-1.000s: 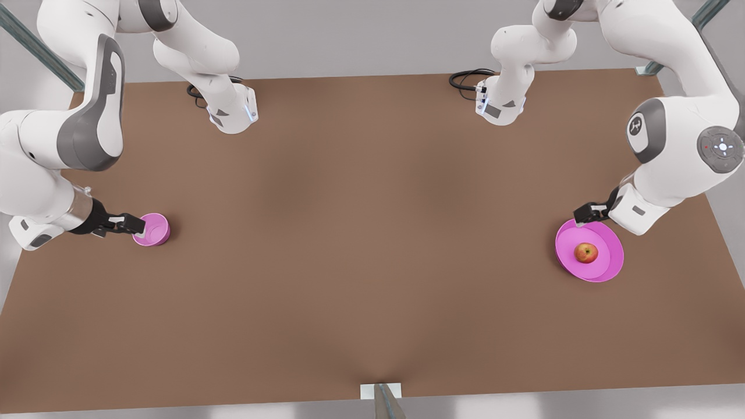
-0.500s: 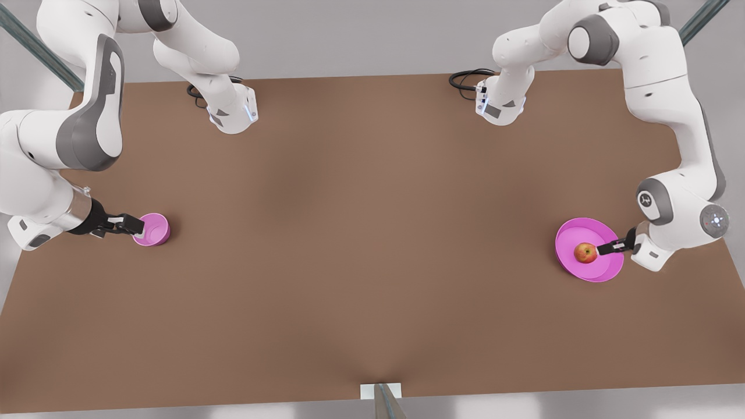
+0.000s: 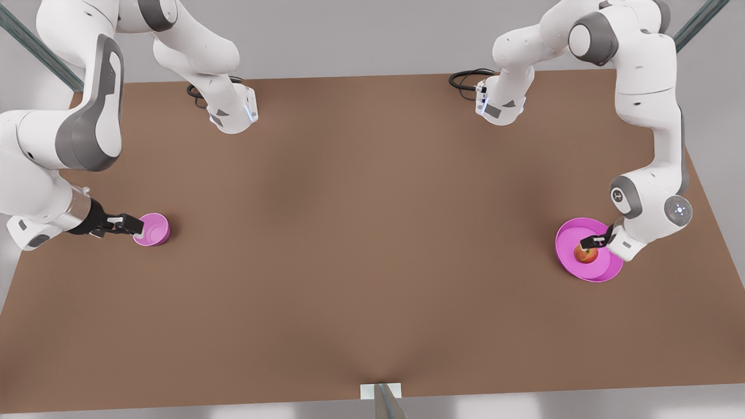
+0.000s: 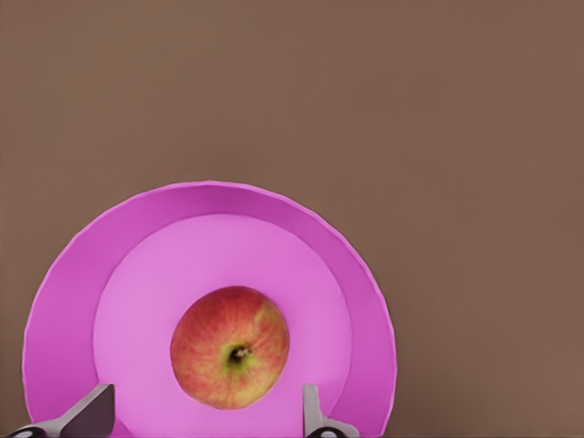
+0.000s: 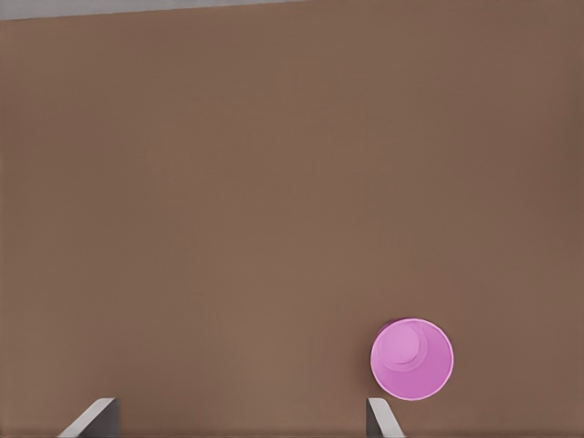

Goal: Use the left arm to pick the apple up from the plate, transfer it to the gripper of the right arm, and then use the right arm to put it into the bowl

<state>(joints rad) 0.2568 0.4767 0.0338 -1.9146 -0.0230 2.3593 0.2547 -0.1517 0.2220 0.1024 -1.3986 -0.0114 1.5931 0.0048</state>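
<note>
The red and yellow apple [image 3: 585, 255] [image 4: 230, 346] lies in the middle of the wide pink plate [image 3: 605, 273] [image 4: 64, 292] at the front view's right. My left gripper [image 3: 593, 241] [image 4: 203, 420] hovers right over the apple, open, with one finger on each side of it and no contact. The small deep pink bowl [image 3: 152, 228] [image 5: 411, 359] stands at the front view's left. My right gripper [image 3: 131, 224] [image 5: 235, 422] hangs open and empty above the table, just beside the bowl, and waits.
The brown table [image 3: 372, 233] stretches bare between bowl and plate. Both arm bases [image 3: 233, 113] [image 3: 500, 105] and black cables [image 3: 465, 78] sit at the far edge. A small grey mount [image 3: 381, 393] sits at the near edge.
The left arm swung its gripper from the plate's far rim, around the plate's right side, to directly over the apple. The right arm has hardly moved.
</note>
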